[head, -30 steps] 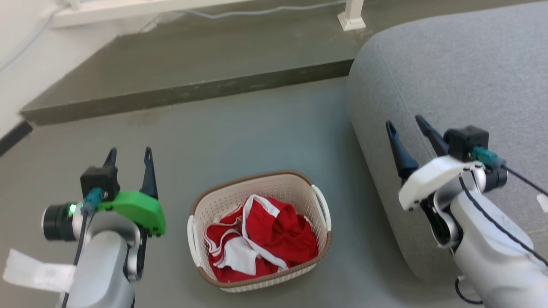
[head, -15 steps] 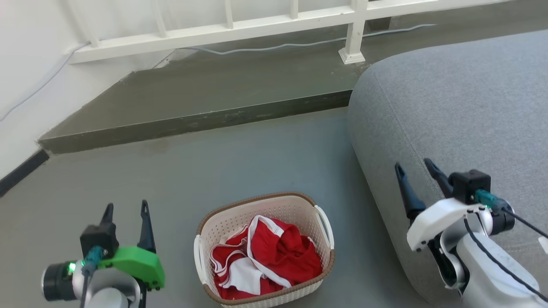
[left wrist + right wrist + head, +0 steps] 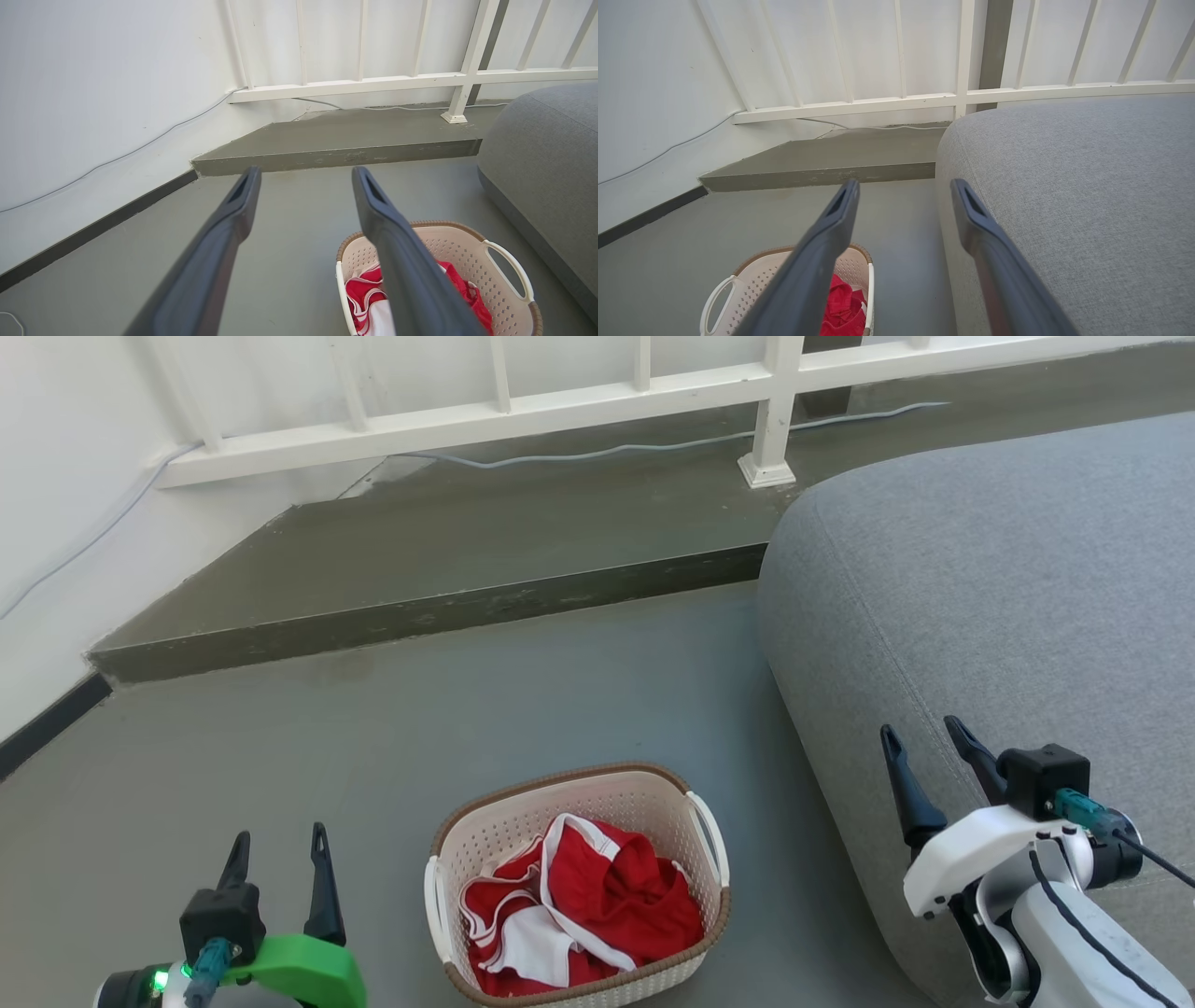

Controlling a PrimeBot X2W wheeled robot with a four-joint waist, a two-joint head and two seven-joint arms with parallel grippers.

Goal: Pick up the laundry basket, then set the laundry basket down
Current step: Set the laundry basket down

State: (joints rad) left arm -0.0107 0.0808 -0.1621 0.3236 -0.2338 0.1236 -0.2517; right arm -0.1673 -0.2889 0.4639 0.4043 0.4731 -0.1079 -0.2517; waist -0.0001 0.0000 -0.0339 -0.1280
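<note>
Tight quarters on the floor (image 3: 467, 709) beside the sofa (image 3: 980, 616)
The laundry basket (image 3: 607, 803) stands just beside it; with our left gripper (image 3: 280, 840) and right gripper (image 3: 920, 728) both spread and empty, we could snag upholstery or, lifting unevenly, spill the red clothes (image 3: 616, 896).

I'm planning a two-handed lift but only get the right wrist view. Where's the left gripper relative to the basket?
Observer: Head view shows the left gripper left of the basket, apart from it.
Operator: Open or shut?
Observer: Open; the left wrist view shows its fingers spread apart.
Operator: What's inside the basket?
Observer: Red and white clothes, heaped in its bottom.
</note>
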